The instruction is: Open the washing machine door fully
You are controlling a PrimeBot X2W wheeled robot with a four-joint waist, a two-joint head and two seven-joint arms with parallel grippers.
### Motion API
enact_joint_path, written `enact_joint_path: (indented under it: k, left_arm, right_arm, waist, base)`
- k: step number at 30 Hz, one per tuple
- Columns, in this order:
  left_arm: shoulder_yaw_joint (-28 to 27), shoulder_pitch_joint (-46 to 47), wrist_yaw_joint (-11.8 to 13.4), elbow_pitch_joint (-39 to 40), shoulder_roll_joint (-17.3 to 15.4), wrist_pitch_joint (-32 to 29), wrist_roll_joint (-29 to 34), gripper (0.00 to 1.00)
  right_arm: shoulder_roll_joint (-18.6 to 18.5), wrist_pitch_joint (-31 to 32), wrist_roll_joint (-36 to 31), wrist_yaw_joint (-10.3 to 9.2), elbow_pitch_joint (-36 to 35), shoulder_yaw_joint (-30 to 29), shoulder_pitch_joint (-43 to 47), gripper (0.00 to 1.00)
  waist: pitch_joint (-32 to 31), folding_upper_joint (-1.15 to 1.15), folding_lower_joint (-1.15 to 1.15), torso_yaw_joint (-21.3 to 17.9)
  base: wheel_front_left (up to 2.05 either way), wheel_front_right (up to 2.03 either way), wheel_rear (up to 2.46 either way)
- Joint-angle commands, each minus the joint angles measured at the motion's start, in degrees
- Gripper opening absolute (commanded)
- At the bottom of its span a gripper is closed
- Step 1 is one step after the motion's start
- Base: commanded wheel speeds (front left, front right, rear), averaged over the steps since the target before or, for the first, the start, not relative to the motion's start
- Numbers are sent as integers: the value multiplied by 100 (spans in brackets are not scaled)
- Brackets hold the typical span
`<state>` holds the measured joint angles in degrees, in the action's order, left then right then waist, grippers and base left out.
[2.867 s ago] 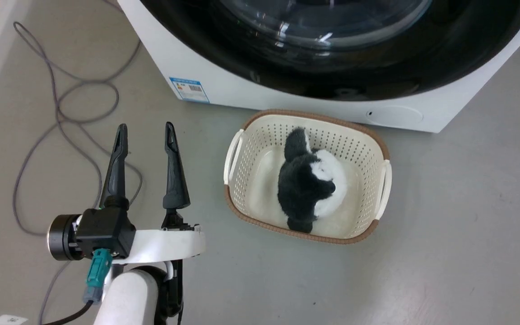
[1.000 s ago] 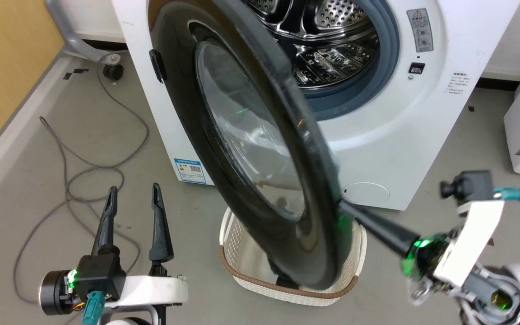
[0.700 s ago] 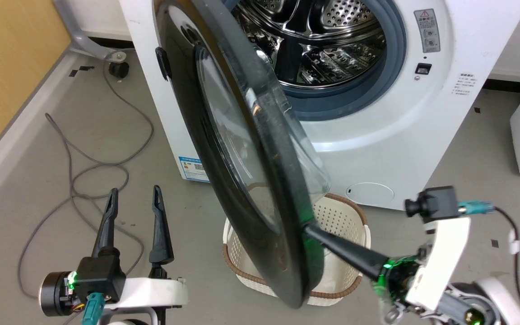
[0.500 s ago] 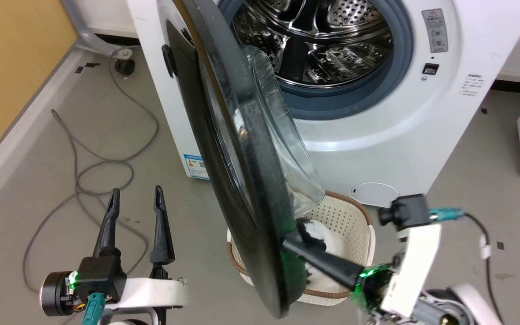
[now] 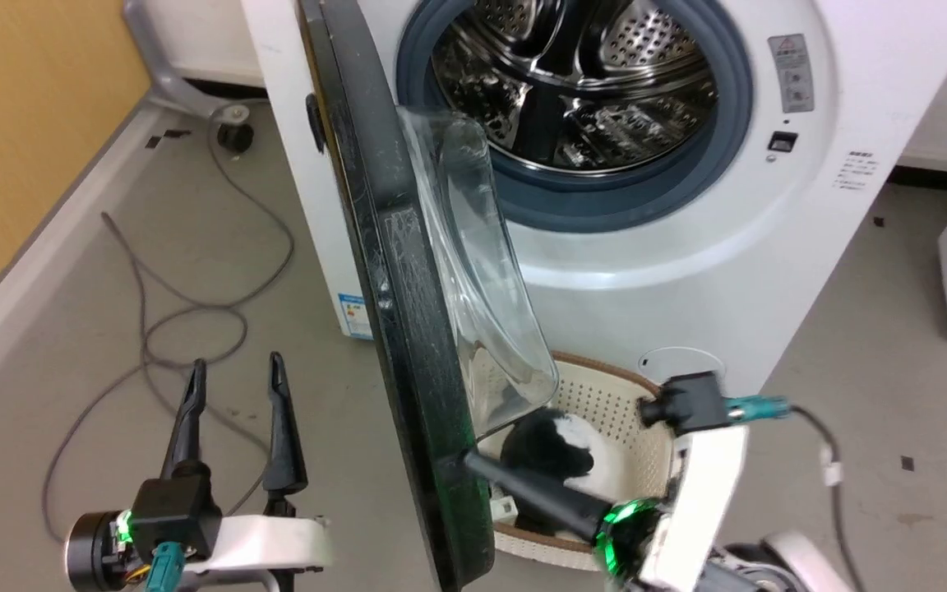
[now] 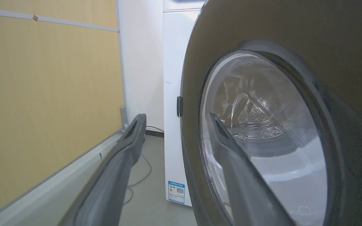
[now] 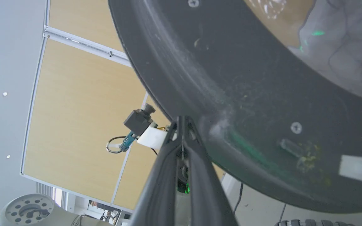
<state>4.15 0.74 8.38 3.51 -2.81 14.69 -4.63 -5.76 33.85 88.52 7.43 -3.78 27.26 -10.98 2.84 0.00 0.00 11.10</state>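
Hanging open, the washing machine door is touched at its lower rim by the right gripper, fingers pressed together, while the left gripper is seen with fingers spread.

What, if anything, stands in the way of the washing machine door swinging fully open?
The left gripper hangs open on the outer side of the washing machine door, the side it must swing toward, with its fingers close to the glass. It may block the last stretch.

Lab-like room: washing machine on grey floor, loose cable, yellow panelled wall.
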Motion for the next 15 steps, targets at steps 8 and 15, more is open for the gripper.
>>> enact_joint_path:
  k: [8,15]
  left_arm:
    - [-186,-257,-60,-55,-7,30,57,100]
    - [-338,-355,-144,-53,-7,30,93,100]
  right_arm:
    - [-332,-1480,-785,6,-575,-775,241,0]
    - [-1097,-4100,-3203,6,-196,-1030,169,0]
  waist:
    - [-252,0,0,-291]
    - [-354,0,0,-478]
  base:
    - [0,0,0]
    - [0,0,0]
